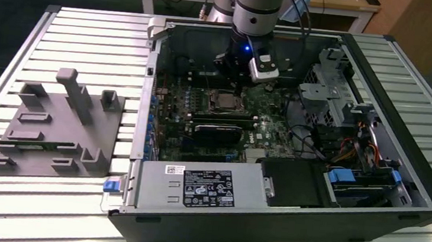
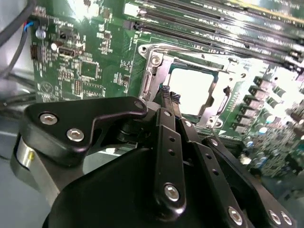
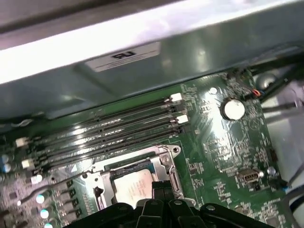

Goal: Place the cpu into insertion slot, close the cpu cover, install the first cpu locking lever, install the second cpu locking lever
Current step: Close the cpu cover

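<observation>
Plainly, the pincer [image 2: 169, 96] hung just above one edge of the insertion slot [image 1: 224, 101], on the right-hand side in the exterior view. Its fingertips were drawn together with nothing visible between them. The cpu [image 2: 194, 88] sat in that slot, just beyond the fingertips. Its pale top showed through the window of the cpu cover [image 2: 154, 71], which looked to lie flat over it. A white label [image 3: 126, 56] on the case wall and a black sticker [image 1: 207, 188] on the power supply carried print, left unread.
</observation>
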`<state>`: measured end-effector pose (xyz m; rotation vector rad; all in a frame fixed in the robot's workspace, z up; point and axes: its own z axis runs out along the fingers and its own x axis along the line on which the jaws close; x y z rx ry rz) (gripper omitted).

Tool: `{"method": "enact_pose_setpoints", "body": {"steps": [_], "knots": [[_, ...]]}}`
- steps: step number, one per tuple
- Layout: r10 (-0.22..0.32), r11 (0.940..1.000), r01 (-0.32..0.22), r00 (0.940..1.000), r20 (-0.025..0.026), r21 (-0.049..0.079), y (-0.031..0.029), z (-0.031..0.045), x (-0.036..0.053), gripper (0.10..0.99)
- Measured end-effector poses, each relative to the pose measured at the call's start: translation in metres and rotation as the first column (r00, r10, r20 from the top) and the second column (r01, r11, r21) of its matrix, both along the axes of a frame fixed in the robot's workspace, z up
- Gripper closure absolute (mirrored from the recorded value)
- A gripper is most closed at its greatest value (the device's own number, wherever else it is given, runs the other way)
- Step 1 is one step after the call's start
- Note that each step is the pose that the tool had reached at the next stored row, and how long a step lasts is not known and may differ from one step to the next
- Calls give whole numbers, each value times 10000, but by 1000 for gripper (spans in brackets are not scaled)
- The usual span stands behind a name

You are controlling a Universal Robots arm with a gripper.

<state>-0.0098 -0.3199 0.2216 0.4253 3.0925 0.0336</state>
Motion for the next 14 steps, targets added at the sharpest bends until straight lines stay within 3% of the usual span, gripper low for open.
{"method": "enact_pose_setpoints", "body": {"steps": [3, 7, 14], "knots": [[538, 9986, -538, 9986, 0, 0, 0, 0, 0, 980], [1266, 9920, -1266, 9920, 0, 0, 0, 0, 0, 980], [2485, 9686, -2485, 9686, 0, 0, 0, 0, 0, 980]]}}
